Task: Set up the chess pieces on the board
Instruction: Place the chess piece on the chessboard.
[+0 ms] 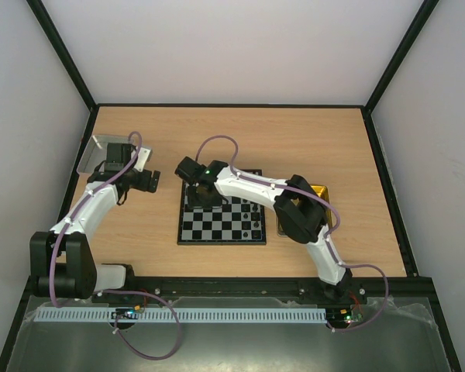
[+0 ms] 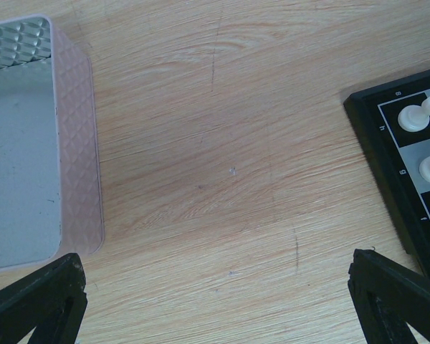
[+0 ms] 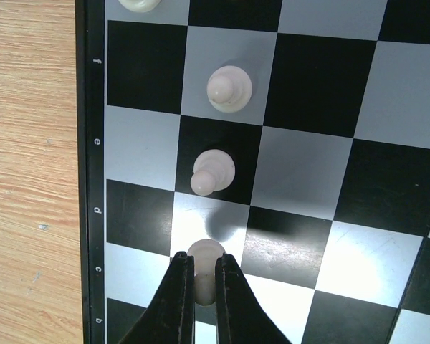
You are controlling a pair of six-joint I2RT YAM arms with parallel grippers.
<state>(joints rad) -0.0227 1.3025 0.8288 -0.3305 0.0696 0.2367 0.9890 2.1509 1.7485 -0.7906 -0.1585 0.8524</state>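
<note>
Right fingers pinch white pawn by board letter c.

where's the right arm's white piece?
Right wrist view, bottom centre: the white piece is clamped in the right gripper jaws by the lettered edge of the board, below a white pawn.

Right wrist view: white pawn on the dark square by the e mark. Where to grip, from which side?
Grip the white pawn by its narrow head, from straight above: it stands on a wider round base. Close across the bare squares at its sides; another pawn stands ahead and the right tool grips a third pawn behind.
</note>
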